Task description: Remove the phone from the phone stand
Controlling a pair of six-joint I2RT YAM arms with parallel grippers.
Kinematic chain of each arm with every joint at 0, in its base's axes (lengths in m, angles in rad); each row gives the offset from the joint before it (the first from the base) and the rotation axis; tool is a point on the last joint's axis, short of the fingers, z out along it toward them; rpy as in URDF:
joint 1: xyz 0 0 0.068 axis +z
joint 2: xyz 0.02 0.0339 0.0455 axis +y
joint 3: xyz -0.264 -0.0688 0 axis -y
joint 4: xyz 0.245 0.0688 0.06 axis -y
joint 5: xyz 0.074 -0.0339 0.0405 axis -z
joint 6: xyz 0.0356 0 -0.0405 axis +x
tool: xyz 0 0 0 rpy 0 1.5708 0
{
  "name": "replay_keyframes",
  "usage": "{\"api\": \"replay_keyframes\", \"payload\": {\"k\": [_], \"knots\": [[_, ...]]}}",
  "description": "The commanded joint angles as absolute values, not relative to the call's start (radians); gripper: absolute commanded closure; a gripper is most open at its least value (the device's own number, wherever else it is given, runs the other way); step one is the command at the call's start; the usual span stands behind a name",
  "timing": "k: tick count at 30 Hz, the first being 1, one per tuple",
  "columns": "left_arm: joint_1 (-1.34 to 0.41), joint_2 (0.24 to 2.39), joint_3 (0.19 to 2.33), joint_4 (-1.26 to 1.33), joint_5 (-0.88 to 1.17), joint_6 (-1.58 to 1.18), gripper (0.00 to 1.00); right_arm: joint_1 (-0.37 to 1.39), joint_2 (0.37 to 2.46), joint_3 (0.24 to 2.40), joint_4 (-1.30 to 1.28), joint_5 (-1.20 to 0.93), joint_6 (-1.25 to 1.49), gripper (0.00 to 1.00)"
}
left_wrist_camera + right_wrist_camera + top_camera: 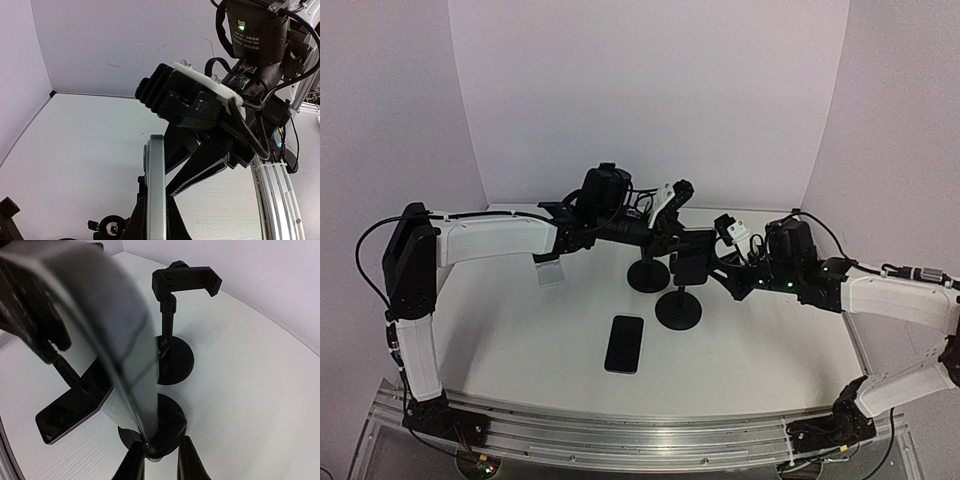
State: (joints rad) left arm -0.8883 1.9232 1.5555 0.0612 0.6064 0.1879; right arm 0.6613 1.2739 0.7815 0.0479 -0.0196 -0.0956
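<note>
- Phone (688, 268) is up off the table (520, 330), right above the post of the near stand (678, 310). Can't tell if the clamp still has it, as that bit is hidden.
- L gripper (672, 238) reaches in from the far-left side. Its wrist cam shows the phone edge-on, w/ dark fingers (134, 222) pressed against both faces, so it's pinching the phone.
- R gripper (161, 460) comes in from the right at phone height. Its fingers (192, 465) are spread, w/ the phone's lower end in the gap over the near stand's base. Contact is unclear because the phone is blurred.
- Far stand (648, 275) sits just behind the near one, clamp bare.
- 2nd phone (624, 343) lies flat on the table, screen up, near the near stand's base on the arms' side.
</note>
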Motion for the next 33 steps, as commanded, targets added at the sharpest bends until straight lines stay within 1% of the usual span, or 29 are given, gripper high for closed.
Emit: {"api": "replay_keyframes", "payload": {"k": [1, 4, 12, 19, 24, 33], "knots": [[-0.876, 1.893, 1.528, -0.040, 0.587, 0.216, 1.00, 0.669, 1.273, 0.870, 0.087, 0.049, -0.088, 0.81], [-0.875, 1.894, 1.529, -0.039, 0.587, 0.216, 1.00, 0.670, 1.272, 0.884, 0.075, 0.051, -0.095, 0.83], [-0.876, 1.894, 1.534, -0.055, 0.609, 0.217, 1.00, 0.672, 1.280, 0.893, 0.061, 0.056, -0.085, 0.94], [-0.876, 1.880, 1.536, -0.117, 0.611, 0.213, 1.00, 0.672, 1.284, 0.870, 0.044, 0.175, -0.046, 1.00], [-0.876, 1.865, 1.529, -0.143, 0.611, 0.220, 1.00, 0.672, 1.291, 0.867, 0.023, 0.301, -0.031, 1.00], [-0.874, 1.863, 1.543, -0.173, 0.619, 0.225, 1.00, 0.670, 1.293, 0.865, -0.038, 0.418, -0.014, 1.00]]}}
